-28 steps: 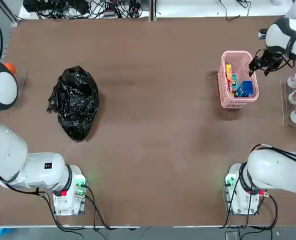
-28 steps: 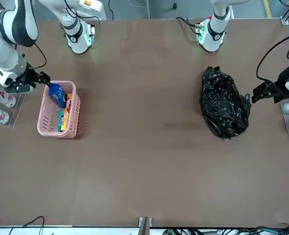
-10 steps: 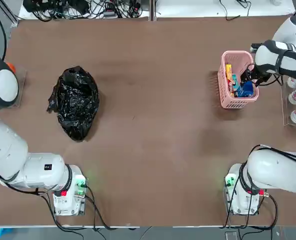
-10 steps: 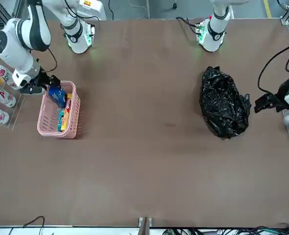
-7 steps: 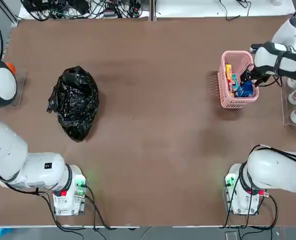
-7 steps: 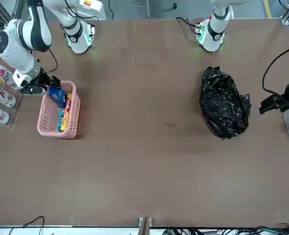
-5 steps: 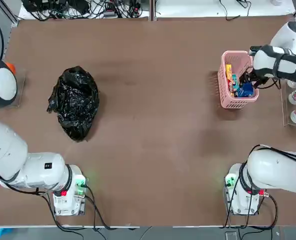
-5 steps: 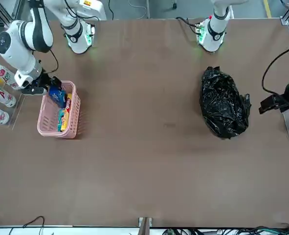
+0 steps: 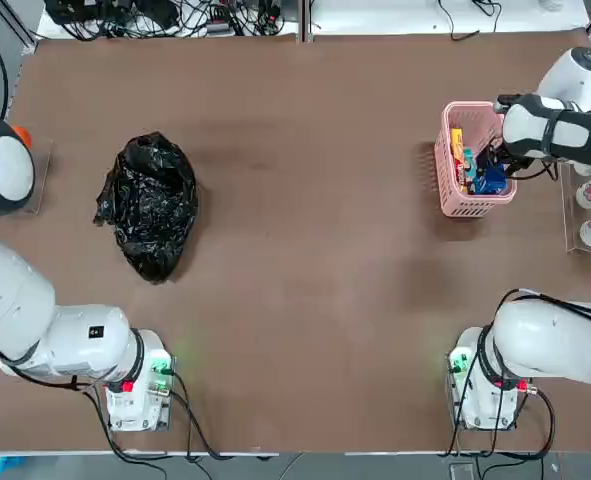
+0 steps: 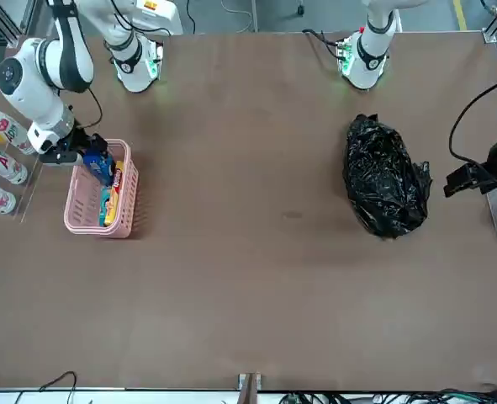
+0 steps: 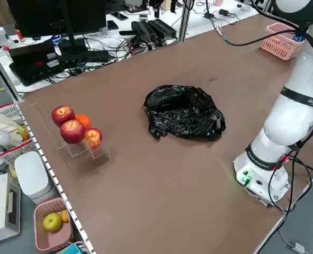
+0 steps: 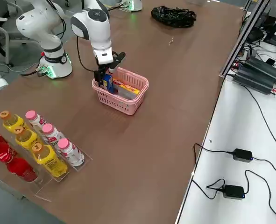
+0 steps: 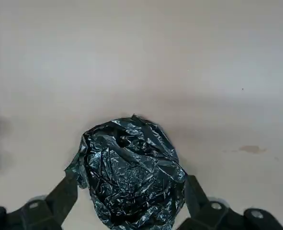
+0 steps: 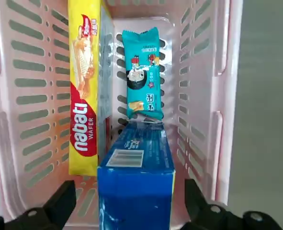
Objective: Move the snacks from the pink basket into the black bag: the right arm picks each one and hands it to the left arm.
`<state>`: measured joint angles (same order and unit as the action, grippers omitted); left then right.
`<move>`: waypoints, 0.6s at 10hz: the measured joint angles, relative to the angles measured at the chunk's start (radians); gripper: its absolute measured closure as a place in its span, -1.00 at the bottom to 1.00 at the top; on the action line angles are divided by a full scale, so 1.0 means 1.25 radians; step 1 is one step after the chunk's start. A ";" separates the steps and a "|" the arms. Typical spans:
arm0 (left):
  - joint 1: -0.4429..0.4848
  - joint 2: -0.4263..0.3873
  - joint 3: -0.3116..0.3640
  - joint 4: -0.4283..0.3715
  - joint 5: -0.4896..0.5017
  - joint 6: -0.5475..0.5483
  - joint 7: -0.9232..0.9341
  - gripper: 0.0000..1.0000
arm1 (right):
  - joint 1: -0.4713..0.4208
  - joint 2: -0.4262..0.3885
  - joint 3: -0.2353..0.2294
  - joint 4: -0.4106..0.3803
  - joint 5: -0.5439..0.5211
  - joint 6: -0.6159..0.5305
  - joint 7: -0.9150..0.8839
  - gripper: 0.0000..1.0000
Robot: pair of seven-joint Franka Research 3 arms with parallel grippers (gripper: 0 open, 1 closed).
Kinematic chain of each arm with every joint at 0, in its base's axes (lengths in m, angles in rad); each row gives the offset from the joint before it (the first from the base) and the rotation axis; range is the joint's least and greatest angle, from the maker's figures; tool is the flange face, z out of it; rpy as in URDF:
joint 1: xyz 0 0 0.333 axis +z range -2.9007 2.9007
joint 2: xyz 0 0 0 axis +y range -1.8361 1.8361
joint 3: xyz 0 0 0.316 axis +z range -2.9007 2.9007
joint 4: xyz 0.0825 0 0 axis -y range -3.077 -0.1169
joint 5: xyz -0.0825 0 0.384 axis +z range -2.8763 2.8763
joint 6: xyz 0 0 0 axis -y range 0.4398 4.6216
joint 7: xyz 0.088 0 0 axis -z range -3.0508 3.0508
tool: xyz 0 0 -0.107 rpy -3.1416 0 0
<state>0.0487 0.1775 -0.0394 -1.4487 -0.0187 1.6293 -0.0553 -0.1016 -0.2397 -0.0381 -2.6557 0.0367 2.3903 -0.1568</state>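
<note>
The pink basket (image 9: 445, 172) stands at the table's right. In it lie the snacks: an upright blue box (image 14: 136, 177), a yellow wafer packet (image 14: 84, 96) and a teal packet (image 14: 142, 79). My right gripper (image 14: 130, 203) hangs open in the basket, one finger on each side of the blue box (image 9: 490, 181), not closed on it. The black bag (image 9: 150, 205) lies crumpled at the table's left. My left gripper (image 10: 462, 178) hovers open beside and above the black bag (image 13: 131, 172), with nothing held.
Bottles (image 12: 39, 140) stand in a clear rack at the table's right edge, close to the basket (image 12: 128, 100). Apples and an orange (image 11: 74, 129) sit on a clear stand at the left edge. Cables run along the far edge.
My right gripper came from outside the basket's right wall to over the blue box and sank around it. The left gripper drew slightly away from the bag.
</note>
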 joint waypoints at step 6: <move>-0.003 0.000 -0.002 0.000 0.000 0.007 -0.004 -0.98 | 0.002 0.031 0.000 -0.013 0.000 0.064 0.000 -0.97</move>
<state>0.0450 0.1775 -0.0415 -1.4487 -0.0187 1.6384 -0.0598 -0.0996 -0.2007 -0.0380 -2.6717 0.0367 2.4701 -0.1568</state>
